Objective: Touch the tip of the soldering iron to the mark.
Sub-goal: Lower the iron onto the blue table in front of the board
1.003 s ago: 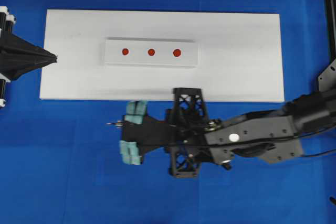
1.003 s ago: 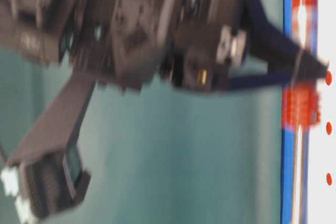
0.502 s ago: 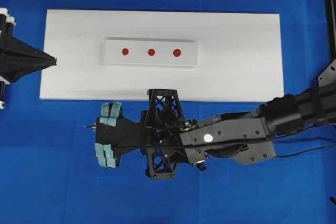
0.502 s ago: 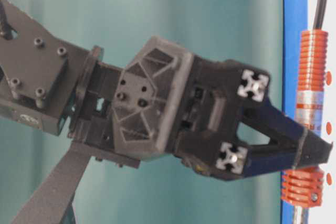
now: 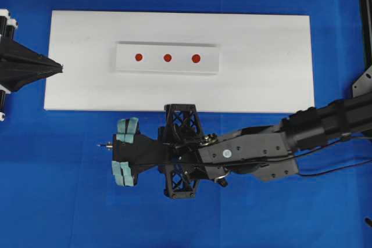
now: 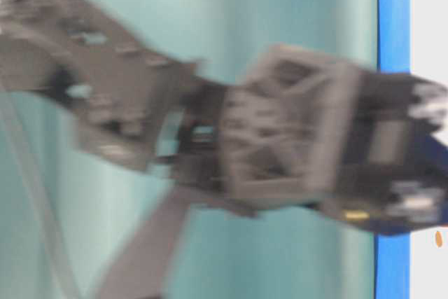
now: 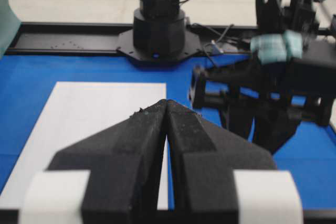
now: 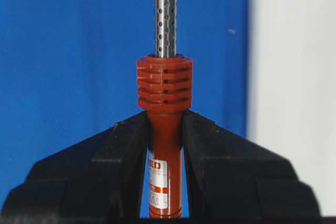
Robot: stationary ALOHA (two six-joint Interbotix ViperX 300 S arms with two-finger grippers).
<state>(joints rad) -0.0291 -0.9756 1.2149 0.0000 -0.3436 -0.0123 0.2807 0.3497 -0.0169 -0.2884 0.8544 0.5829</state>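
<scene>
Right end effector (image 8: 165,145) clamped on the red-orange handle of the soldering iron (image 8: 165,90), over blue counter (image 5: 58,190) near-left of the mark (image 5: 167,58); left end effector (image 7: 167,109) shut, empty; probably light, stiff, best held there behind the ribbed collar.

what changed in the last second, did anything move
The right gripper, shut on the soldering iron throughout, swung left over the blue cloth below the white board, then eased slightly right, its tip pointing left. Nothing was picked up or released. The left gripper, the three red dots and the mark stayed put.
</scene>
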